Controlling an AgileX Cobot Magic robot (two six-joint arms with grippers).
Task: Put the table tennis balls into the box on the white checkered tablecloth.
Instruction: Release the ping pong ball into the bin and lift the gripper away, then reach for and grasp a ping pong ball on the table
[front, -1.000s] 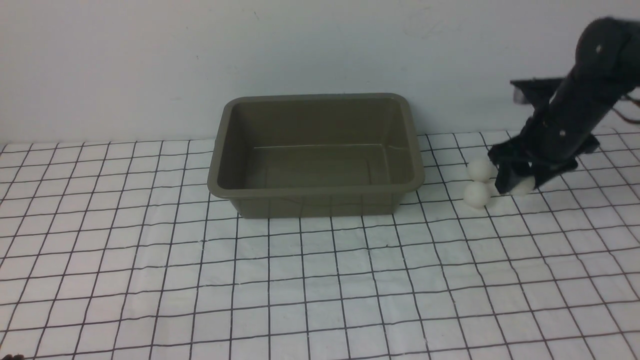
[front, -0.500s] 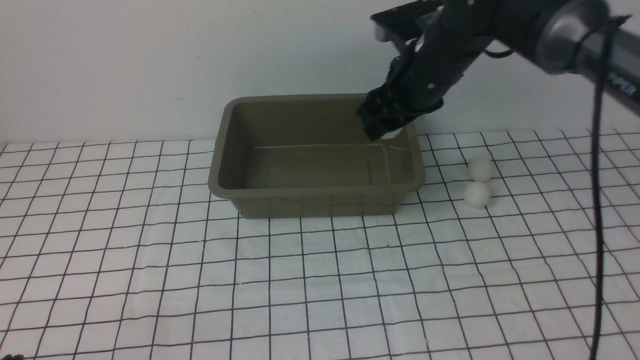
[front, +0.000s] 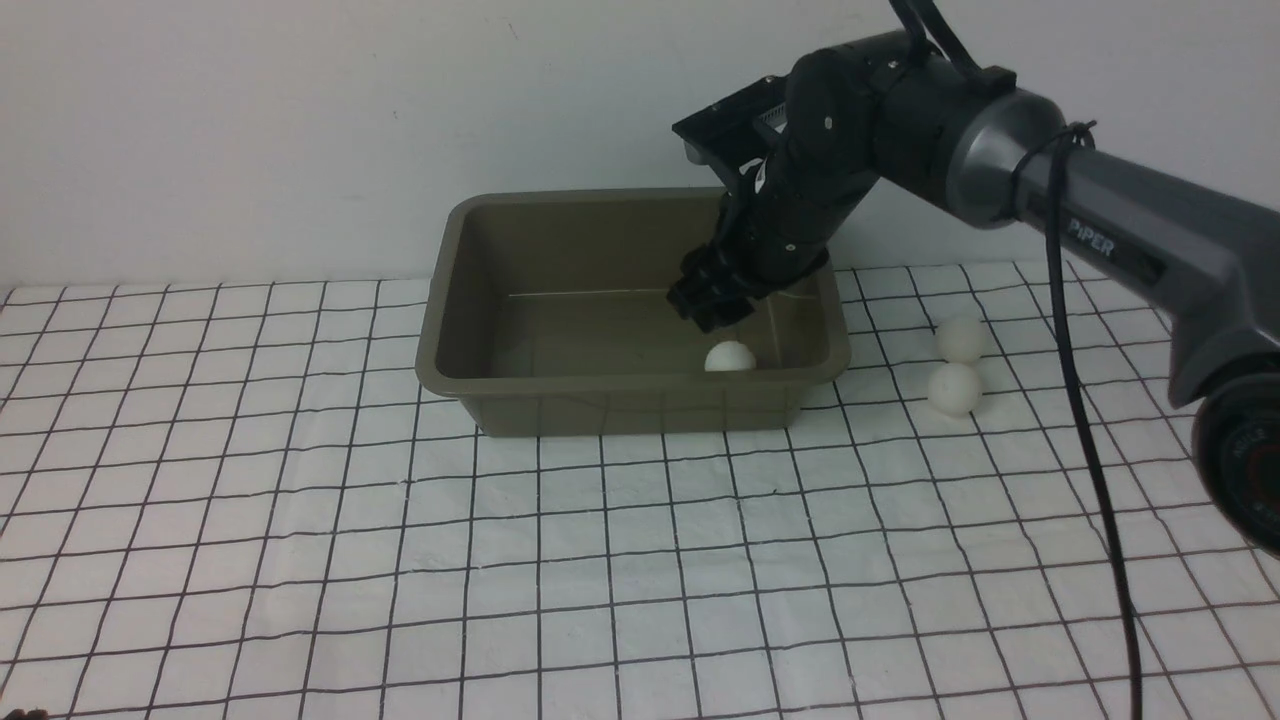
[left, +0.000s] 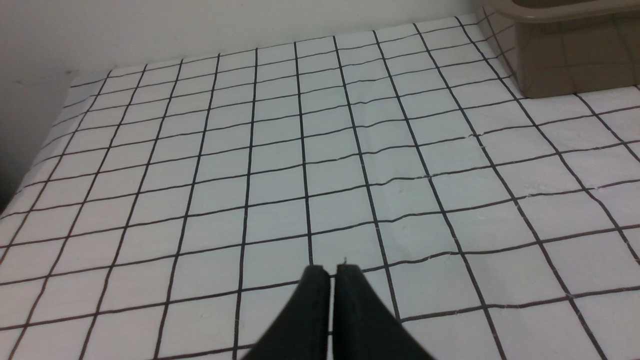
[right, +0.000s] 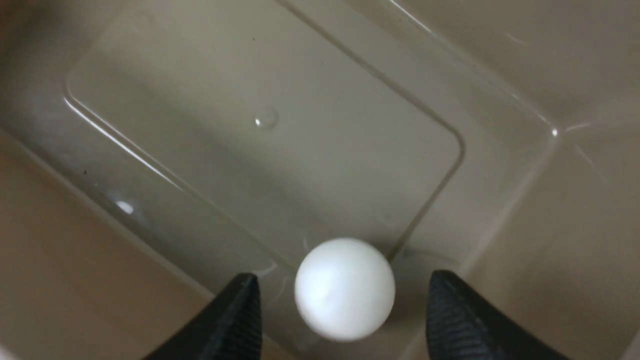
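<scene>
White ball (front: 730, 357) lies loose in the box (front: 455, 300), right gripper (front: 715, 318) above it, jaws spread and empty. One in; two other balls (front: 954, 388) wait on the tablecloth (front: 640, 560).

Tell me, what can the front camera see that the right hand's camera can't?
Only the front view shows the farther ball and the nearer ball lying on the checkered cloth to the right of the box, plus part of the right arm. Only the right wrist view shows the right gripper up close: its fingers are open, with a gap on each side of the third ball. Both views show that ball inside the box.
</scene>
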